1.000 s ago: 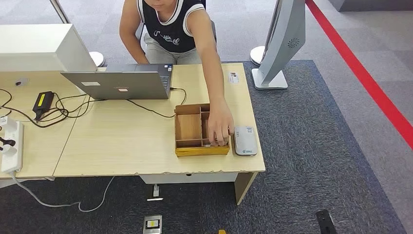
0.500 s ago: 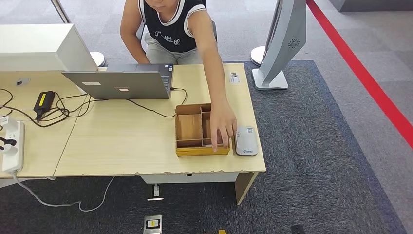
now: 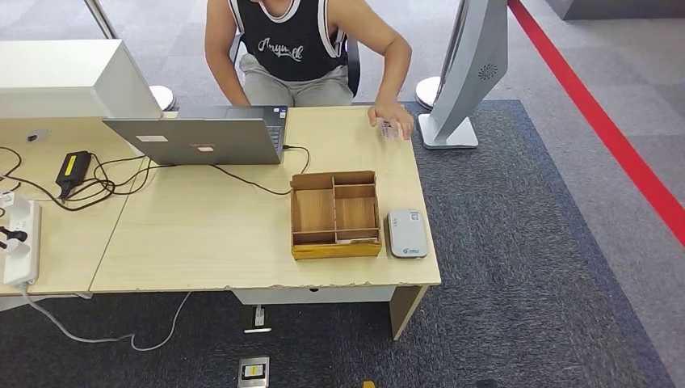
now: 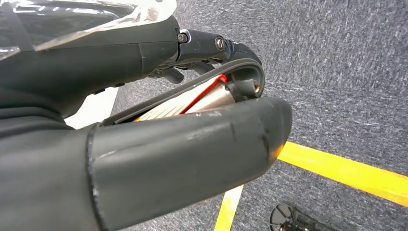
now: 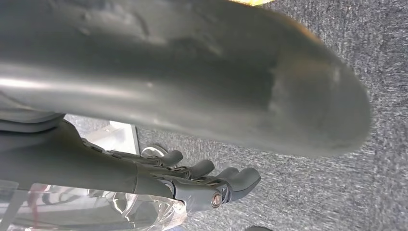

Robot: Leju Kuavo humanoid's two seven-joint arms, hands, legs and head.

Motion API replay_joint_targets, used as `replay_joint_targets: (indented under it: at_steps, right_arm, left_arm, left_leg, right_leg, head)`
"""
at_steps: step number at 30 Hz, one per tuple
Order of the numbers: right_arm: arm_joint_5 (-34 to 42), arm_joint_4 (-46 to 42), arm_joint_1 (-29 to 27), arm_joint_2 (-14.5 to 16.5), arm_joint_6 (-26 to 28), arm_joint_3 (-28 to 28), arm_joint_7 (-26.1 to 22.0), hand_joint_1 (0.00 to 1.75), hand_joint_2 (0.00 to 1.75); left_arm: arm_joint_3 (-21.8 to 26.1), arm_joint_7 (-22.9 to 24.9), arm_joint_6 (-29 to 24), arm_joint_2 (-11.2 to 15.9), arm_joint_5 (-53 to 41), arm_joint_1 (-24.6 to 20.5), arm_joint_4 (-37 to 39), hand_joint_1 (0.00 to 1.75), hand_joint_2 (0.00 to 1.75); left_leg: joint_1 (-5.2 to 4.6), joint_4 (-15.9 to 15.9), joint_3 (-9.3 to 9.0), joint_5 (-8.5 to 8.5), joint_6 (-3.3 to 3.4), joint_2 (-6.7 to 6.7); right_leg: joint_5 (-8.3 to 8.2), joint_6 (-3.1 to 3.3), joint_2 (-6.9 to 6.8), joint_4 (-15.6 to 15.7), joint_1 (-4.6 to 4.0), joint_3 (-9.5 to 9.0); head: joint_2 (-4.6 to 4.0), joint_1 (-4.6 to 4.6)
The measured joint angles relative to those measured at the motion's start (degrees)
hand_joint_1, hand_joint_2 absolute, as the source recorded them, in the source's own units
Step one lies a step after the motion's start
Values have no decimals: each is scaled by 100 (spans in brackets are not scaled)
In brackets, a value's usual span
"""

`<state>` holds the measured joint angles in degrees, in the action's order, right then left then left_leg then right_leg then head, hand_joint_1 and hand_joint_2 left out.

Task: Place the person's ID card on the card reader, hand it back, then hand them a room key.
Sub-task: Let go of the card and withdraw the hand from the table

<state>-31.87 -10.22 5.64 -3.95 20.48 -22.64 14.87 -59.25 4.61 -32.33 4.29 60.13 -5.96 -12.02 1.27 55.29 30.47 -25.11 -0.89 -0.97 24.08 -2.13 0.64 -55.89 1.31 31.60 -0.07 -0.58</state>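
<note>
In the head view the grey card reader point(image 3: 407, 233) lies flat near the desk's front right corner, nothing on it. Beside it stands a wooden compartment box point(image 3: 300, 212) with a pale card point(image 3: 356, 239) in its near right slot. The person's hand point(image 3: 391, 119) rests at the desk's far right corner, over a small white card point(image 3: 390, 133). My left hand point(image 4: 144, 120) hangs above grey carpet with fingers apart and nothing in it. My right hand point(image 5: 159, 86) also hangs over carpet, fingers loosely bent and holding nothing.
An open laptop point(image 3: 202, 139) sits at the desk's far middle, its cable trailing toward the box. A power brick point(image 3: 71, 168), tangled cables and a power strip point(image 3: 18, 242) lie at the left. A grey kiosk stand point(image 3: 464, 73) rises right of the desk.
The person's hand has left the wooden box's near right slot and drawn back to the desk's far right corner, onto the small white card there.
</note>
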Motion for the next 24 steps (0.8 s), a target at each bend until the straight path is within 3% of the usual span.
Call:
replay_joint_targets:
  at_steps: [9,12,14,17,20,24]
  right_arm:
    - [-119,59,12,25,-625,-62,222,0,0]
    - [-189,60,12,34,-652,-62,183,0,0]
    - [-222,60,10,35,-618,-62,103,0,0]
    - [-224,61,-4,37,-532,-62,13,0,0]
    - [-211,74,4,40,-454,-62,1,0,0]
    - [-213,85,9,38,-362,-64,-48,0,0]
  left_arm:
    - [0,0,-7,21,-14,0,0,0,0]
    - [48,13,-255,-9,445,55,71,0,0]
    - [264,-120,-477,-169,1337,165,222,0,0]
    - [861,-697,-538,-656,2394,477,410,0,0]
    - [1360,-731,-541,-980,2429,615,572,0,0]
    - [1822,-461,-541,-1067,2227,615,762,0,0]
  left_leg:
    - [0,0,0,0,0,0]
    - [0,-1,1,-4,-2,-1]
    - [-5,-2,-8,-13,-5,6]
    - [-20,0,-21,-24,4,32]
    - [-19,2,-18,-26,10,28]
    - [-18,-1,-20,-31,10,29]
  right_leg:
    - [0,0,0,0,0,0]
    - [1,1,1,-1,0,-8]
    - [3,2,10,0,6,-13]
    - [12,-11,27,2,21,-9]
    - [16,-17,21,8,20,-14]
    - [16,-15,20,4,20,-18]
  head:
    - [0,1]
    - [-1,-1]
    - [-1,4]
    - [0,24]
    - [0,-26]
    - [0,-20]
